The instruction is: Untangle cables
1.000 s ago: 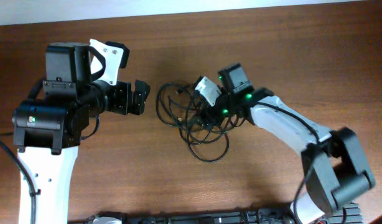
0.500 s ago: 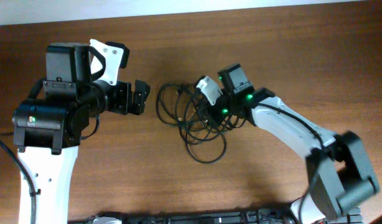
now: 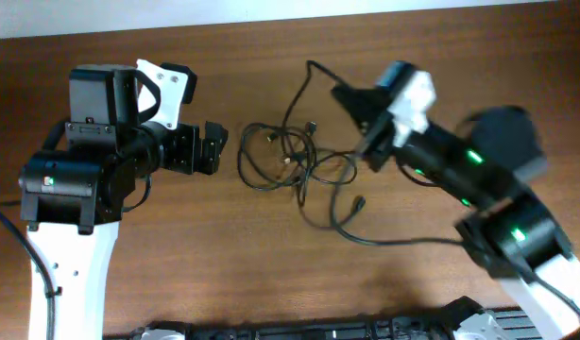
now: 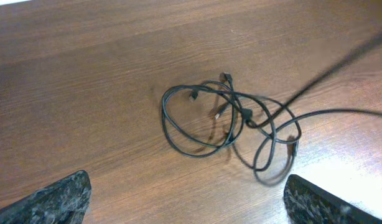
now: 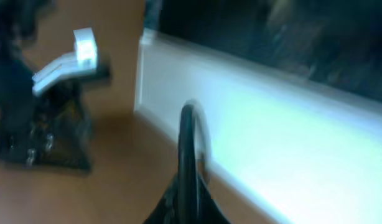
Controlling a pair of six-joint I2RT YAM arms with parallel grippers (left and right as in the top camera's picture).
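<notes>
The cables [image 3: 288, 159] lie as thin black loops on the brown table [image 3: 224, 255], between the two arms. In the left wrist view the cables [image 4: 223, 118] show small plug ends, and one strand runs taut up to the right. My right gripper [image 3: 349, 97] hangs above the table, shut on one cable. In the blurred right wrist view that cable [image 5: 188, 143] sticks up as a narrow loop from the closed right gripper [image 5: 188, 202]. My left gripper [image 3: 214, 148] stands open to the left of the loops, apart from them. In its own view the left gripper [image 4: 188, 202] has only bare wood between its fingers.
A white strip [image 3: 271, 14] runs behind the table's far edge. A dark object [image 3: 318, 332] lies along the front edge. A loose cable end [image 3: 358, 202] trails right under the right arm [image 3: 479, 179]. The left arm's body [image 3: 68, 189] fills the left side.
The right gripper shut on a cable in the bundle, then rose up and to the right with it. The tight bundle has been drawn out into looser, wider loops. The left arm stayed still.
</notes>
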